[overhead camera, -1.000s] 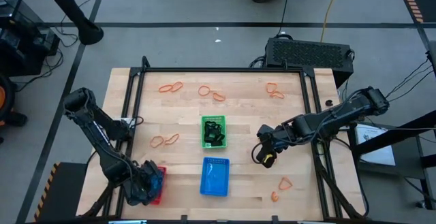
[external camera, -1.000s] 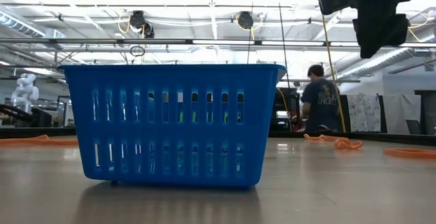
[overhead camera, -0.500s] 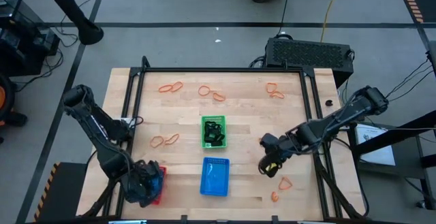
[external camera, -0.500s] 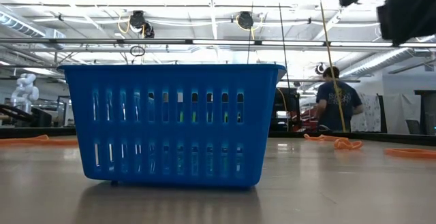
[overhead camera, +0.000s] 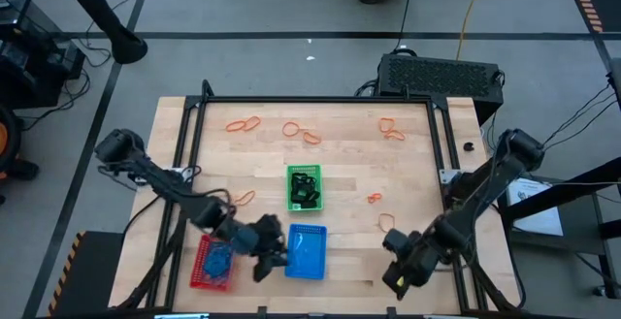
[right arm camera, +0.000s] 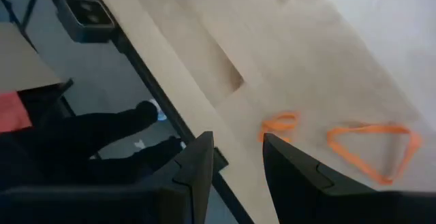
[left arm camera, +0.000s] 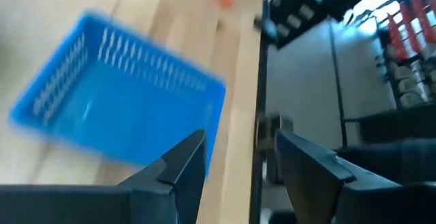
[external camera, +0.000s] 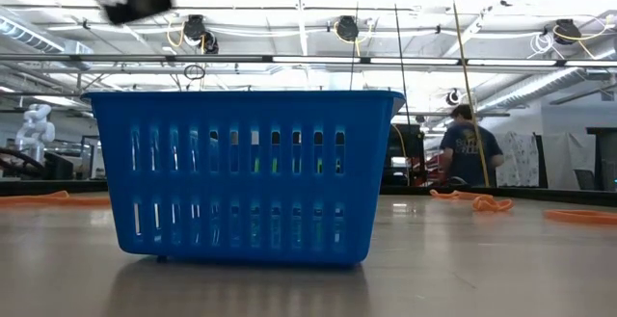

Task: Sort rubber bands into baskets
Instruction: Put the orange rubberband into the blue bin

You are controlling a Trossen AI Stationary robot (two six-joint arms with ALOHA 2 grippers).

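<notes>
Right gripper: at the near right edge of the wooden table, fingers slightly apart with nothing between them, just over two orange rubber bands
Left gripper: near the front edge, between the red basket and the blue basket; fingers parted with an empty gap
Red basket: near left corner of the table, holding something blue that cannot be made out
Blue basket: front centre, just right of the left gripper; upright, fills the low view
Green basket: mid-table, directly behind the blue basket, dark bands inside
Orange bands, middle: one small band and one larger loop right of the green basket; one on its left, near the left arm
Orange bands, far: three groups along the back edge, left, centre and right
Black box: beyond the table's far right corner
Person: standing in the room behind the table, seen in the low view
</notes>
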